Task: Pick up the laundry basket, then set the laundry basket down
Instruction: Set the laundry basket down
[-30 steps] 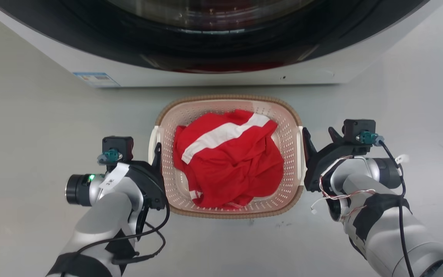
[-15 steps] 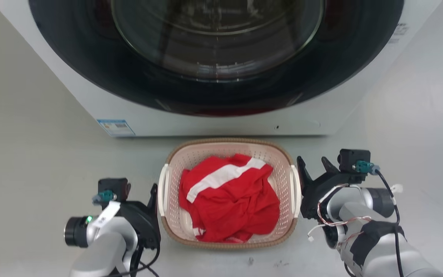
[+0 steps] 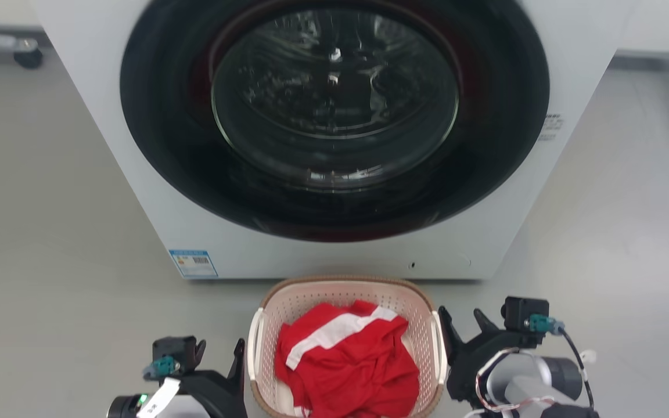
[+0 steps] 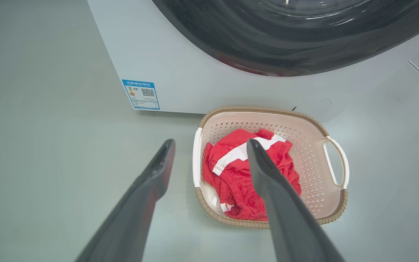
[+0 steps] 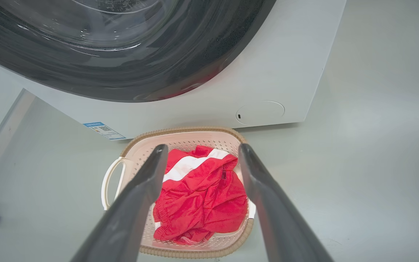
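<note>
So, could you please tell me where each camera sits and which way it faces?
Head view: on the head, looking forward and down at the washing machine and laundry basket; both arms' jaws at the bottom edge.
Left wrist view: on the left wrist, looking along its open jaws down at the basket's left side.
Right wrist view: on the right wrist, along its open jaws at the basket's right side.
Shared: both wrist views show the red garment in the basket.
</note>
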